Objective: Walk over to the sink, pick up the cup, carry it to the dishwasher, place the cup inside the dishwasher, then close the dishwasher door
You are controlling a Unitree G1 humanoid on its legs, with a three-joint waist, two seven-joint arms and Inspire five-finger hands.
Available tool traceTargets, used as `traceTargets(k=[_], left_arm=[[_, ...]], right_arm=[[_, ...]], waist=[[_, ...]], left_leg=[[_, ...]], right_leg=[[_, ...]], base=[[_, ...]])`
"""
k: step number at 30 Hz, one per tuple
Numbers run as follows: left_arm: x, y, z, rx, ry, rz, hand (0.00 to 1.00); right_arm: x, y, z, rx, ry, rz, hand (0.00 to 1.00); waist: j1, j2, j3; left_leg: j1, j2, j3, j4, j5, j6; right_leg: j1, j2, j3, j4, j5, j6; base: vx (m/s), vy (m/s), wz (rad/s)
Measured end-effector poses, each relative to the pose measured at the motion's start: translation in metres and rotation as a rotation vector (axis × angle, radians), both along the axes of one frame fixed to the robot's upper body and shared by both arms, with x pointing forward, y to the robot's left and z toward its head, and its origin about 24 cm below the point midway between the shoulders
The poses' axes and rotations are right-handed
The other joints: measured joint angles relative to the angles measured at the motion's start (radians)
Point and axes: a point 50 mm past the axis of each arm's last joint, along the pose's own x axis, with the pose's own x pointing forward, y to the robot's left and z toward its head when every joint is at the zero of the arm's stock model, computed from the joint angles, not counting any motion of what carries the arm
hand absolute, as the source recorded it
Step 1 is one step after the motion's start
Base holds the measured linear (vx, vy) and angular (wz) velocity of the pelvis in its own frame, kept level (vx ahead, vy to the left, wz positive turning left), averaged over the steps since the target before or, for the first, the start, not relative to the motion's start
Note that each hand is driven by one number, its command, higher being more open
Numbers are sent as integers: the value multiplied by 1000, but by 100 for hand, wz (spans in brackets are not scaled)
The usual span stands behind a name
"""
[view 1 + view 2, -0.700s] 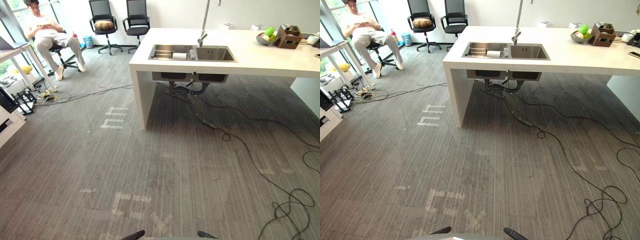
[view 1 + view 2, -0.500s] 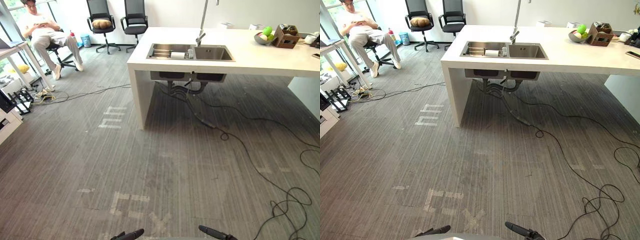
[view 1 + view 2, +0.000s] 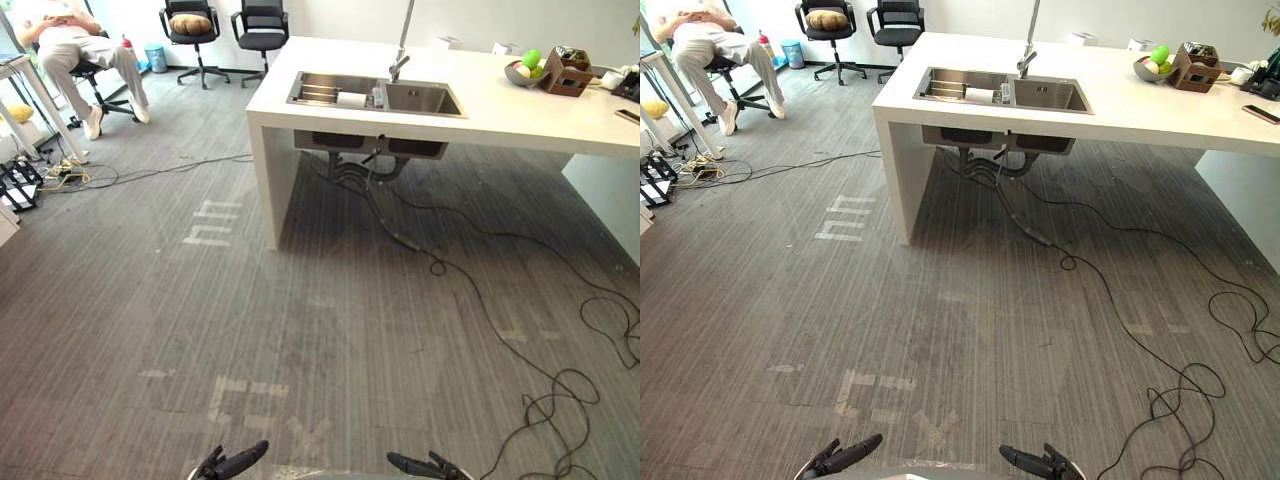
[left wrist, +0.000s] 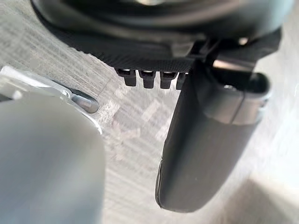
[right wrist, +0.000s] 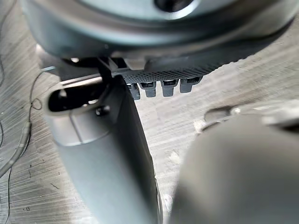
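Note:
The steel double sink (image 3: 425,98) is set in a white counter (image 3: 520,115) across the grey floor, with a tall tap (image 3: 401,62) behind it. A small white cup (image 3: 352,99) rests in the left basin, by the divider. Both of my hands hang low at the near edge of the eye views, far from the sink: the left hand (image 3: 235,463) and the right hand (image 3: 420,465), fingers straight and holding nothing. In the left wrist view the thumb (image 4: 205,154) stands out over bare floor; the right wrist view shows the same for the right thumb (image 5: 112,158).
Black cables (image 3: 470,280) run from under the sink across the floor to the right. A person (image 3: 70,40) sits at the far left beside two office chairs (image 3: 260,25). A fruit bowl (image 3: 525,70) and a brown box (image 3: 565,75) stand on the counter.
The whole picture has shifted: the camera has come closer to the counter and tipped down. Both hands show a little more at the near edge.

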Motion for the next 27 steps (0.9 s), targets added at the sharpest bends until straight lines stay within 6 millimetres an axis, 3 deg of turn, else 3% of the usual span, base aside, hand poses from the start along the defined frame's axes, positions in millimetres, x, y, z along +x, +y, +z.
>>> traceTargets(k=[9, 12, 14, 17, 19, 23, 27], left_arm=[[-14, -2, -2, 6, 42, 146, 100], [-15, -1, -2, 5, 35, 165, 100], [-15, 1, -1, 6, 29, 178, 100], [-18, 1, -1, 12, 26, 183, 100], [-17, 2, -1, 12, 14, 203, 100], [-16, 1, -2, 4, 22, 205, 100], [-15, 2, -1, 13, 26, 203, 100]], right_arm=[[0, 7, 5, 134, -119, -33, 100], [1, 10, 8, 136, -156, -34, 100], [2, 9, 10, 121, -193, -46, 100], [8, 6, 14, 102, -272, -98, 100], [8, 7, 15, 97, -304, -120, 100], [8, 10, 14, 124, -330, -194, 100], [4, 14, 13, 162, -332, -259, 100]], waist=[[-1, 1, 3], [-4, -8, 7], [-5, -24, 12], [-13, -24, 23], [-19, -17, 32], [-30, -6, 41], [-30, -4, 50]], left_leg=[[-7, 0, -2, 8, 0, 1], [-37, -15, -3, 46, -24, 21], [-59, -39, -3, 83, -55, 42], [-38, -56, -11, 89, -64, 64], [-11, -43, -29, 96, -76, 68], [-5, 31, -83, 146, -140, 35], [17, 101, -114, 253, -275, -37]], right_leg=[[-16, -3, -3, 34, -16, -2], [-119, -41, -6, 229, -122, 6], [-176, -87, -11, 371, -186, 35], [-310, -157, -35, 691, -182, 65], [-346, -160, -43, 738, -216, 49], [-424, -120, -57, 582, -216, 35], [-502, -114, 4, 481, -131, 38]], base=[[-25, -17, 1], [-36, 7, 4], [-16, 20, 6], [13, -2, 5], [79, -49, 23], [142, -129, 35], [367, -292, 29]])
